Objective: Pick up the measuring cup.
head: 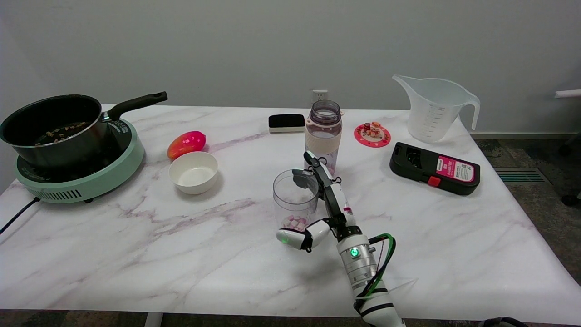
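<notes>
The cup [295, 197] stands mid-table, in front of the bottle [323, 131] - the right hand [317, 213] curls round it, thumb low, fingers [317, 170] by the rim - I cannot tell if it grips.

Right hand [324, 200] beside small clear cup [295, 197] with pink pieces, fingers [300, 178] at its rim, thumb low in front. Measuring cup [433, 109] upright at tabletop [136, 254] far right corner, well apart.
</notes>
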`<act>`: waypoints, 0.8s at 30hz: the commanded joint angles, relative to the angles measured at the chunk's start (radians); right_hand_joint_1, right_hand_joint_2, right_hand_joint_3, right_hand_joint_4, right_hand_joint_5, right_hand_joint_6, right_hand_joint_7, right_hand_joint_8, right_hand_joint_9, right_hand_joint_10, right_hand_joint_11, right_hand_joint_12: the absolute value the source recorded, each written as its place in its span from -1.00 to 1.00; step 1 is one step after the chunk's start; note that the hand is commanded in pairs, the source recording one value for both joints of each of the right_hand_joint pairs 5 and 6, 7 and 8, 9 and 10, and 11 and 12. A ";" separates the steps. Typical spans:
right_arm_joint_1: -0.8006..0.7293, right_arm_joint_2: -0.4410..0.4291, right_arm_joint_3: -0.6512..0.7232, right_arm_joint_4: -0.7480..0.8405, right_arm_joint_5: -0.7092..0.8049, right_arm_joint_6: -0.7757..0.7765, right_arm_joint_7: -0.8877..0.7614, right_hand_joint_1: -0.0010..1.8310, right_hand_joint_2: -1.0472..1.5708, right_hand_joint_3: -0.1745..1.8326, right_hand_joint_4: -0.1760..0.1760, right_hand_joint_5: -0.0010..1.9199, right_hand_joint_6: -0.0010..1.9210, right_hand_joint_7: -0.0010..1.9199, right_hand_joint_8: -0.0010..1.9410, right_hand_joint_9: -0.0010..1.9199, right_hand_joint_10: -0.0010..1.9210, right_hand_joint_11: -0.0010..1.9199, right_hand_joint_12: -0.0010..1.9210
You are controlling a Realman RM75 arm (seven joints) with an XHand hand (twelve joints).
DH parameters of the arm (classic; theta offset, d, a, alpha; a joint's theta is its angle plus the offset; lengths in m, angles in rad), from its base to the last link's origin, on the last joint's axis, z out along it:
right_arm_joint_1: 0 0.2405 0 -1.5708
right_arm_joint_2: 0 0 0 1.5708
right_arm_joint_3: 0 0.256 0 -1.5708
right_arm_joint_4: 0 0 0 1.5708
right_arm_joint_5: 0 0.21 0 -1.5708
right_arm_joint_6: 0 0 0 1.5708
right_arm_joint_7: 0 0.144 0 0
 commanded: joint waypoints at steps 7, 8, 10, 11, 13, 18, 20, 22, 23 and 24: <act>0.015 0.000 0.002 -0.010 -0.010 -0.025 0.024 0.44 -0.07 0.13 0.00 -0.73 -0.73 -0.47 -0.47 -0.46 -0.46 -0.40 -0.40; 0.015 0.000 0.002 -0.010 -0.009 -0.025 0.024 0.47 0.02 0.06 0.00 -0.67 -0.67 -0.46 -0.46 -0.40 -0.40 -0.36 -0.36; 0.014 0.000 0.004 -0.010 -0.007 -0.025 0.024 0.51 0.10 0.03 0.00 -0.60 -0.60 -0.41 -0.42 -0.28 -0.28 -0.31 -0.31; 0.014 0.002 0.004 -0.010 -0.006 -0.025 0.024 0.52 0.18 0.01 0.00 -0.51 -0.51 -0.35 -0.36 -0.18 -0.18 -0.24 -0.24; 0.014 0.003 0.006 -0.011 -0.004 -0.025 0.024 0.54 0.26 -0.06 0.00 -0.44 -0.44 -0.28 -0.29 -0.08 -0.08 -0.18 -0.18; 0.014 0.004 0.009 -0.019 -0.004 -0.015 0.024 0.56 0.34 -0.25 0.00 -0.22 -0.23 0.07 0.06 0.08 0.08 -0.08 -0.08; 0.014 0.004 0.009 -0.019 -0.004 -0.010 0.024 0.56 0.33 -0.18 0.00 -0.11 -0.11 0.23 0.22 0.13 0.13 -0.05 -0.06; 0.013 0.005 0.010 -0.019 -0.004 -0.005 0.024 0.57 0.38 -0.08 0.00 0.10 0.09 0.41 0.39 0.24 0.24 0.05 0.05; 0.013 0.006 0.012 -0.018 -0.004 -0.002 0.024 0.57 0.40 -0.07 0.00 0.15 0.15 0.44 0.43 0.27 0.27 0.08 0.08; 0.013 0.006 0.014 -0.017 -0.003 0.001 0.024 0.57 0.43 -0.09 0.00 0.23 0.23 0.48 0.46 0.29 0.29 0.12 0.12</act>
